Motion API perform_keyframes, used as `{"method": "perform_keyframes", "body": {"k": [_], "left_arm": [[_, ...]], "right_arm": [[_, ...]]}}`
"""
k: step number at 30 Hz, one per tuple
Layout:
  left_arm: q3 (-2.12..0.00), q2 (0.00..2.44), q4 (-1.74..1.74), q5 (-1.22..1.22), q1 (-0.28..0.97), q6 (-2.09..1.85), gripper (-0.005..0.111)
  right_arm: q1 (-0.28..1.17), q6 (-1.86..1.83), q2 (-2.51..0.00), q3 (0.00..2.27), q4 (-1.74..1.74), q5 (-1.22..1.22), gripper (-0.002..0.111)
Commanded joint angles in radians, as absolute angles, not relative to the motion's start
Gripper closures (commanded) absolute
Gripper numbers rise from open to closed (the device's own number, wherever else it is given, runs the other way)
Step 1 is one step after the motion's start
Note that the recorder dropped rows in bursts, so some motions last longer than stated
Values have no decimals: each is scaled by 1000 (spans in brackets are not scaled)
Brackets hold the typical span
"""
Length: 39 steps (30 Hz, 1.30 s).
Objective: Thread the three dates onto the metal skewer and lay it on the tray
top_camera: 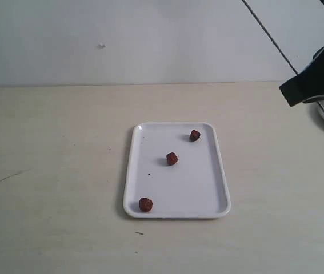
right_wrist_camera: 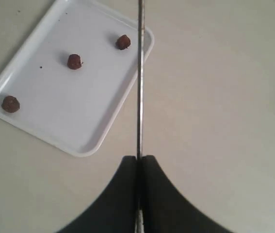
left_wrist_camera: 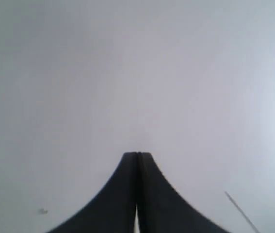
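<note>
The right claw [right_wrist_camera: 138, 160] has its two smooth black fingers pressed flat together on the metal skewer [right_wrist_camera: 139, 82], a very thin, straight, dark grey rod that juts from the fingertips and hangs in the air, clear of the counter [top_camera: 53, 171]. In the exterior view the rod slants up across the pale wall [top_camera: 150, 40]. The left claw [left_wrist_camera: 137, 156] is closed as well, fingertips meeting with nothing between them, facing a blank whitish surface. The tray [top_camera: 202, 194] lies flat on the matte beige counter. It is glossy white and rectangular, with rounded corners and a low raised rim. On it sit three small, wrinkled, red-brown dates, all well apart. The far date [top_camera: 194, 135] is near one corner, the middle date [top_camera: 172, 158] has bare white tray all around it, and the near date [top_camera: 146, 204] lies just inside the rim at the diagonally opposite corner. Bare counter surrounds the tray on every side.
</note>
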<state>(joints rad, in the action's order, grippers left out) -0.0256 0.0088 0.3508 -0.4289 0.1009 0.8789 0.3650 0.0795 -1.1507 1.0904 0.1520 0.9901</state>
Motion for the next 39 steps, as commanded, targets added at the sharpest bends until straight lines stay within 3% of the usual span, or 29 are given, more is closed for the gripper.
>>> {"method": "perform_keyframes", "body": {"k": [1,5,11,15,20,23,26,29,34,38,39], "left_arm": [[-230,114,348,-279,99,898,107],[-488,362,448,19,99,782,107],[-760,811,460,245,139,552,107],[-872,1082,396,352,257,354,107],[-1025,1374,368,488,432,92,107],[-1134,1533,353,604,506,-92,107],[-1316,1724,203,679,560,-416,107],[-1445,1836,70,738,560,-689,107],[-1754,2045,-134,1028,560,-611,107],[-1931,2201,-300,1070,560,-621,105],[-1974,2241,-300,1081,562,-617,100]], "right_arm": [[366,82,-1142,1075,156,951,108],[366,82,-1154,1075,170,951,108],[364,169,-1218,1075,319,947,108],[364,383,-1287,1075,460,928,108],[364,381,-1413,1075,425,855,108],[326,286,-1485,1084,331,809,108],[177,-70,-1631,1148,-25,786,108],[78,-199,-1697,1174,-174,786,108],[13,-293,-1723,1220,-220,715,108],[13,-328,-1723,1224,-237,686,108],[13,-341,-1723,1224,-237,686,108]]}}
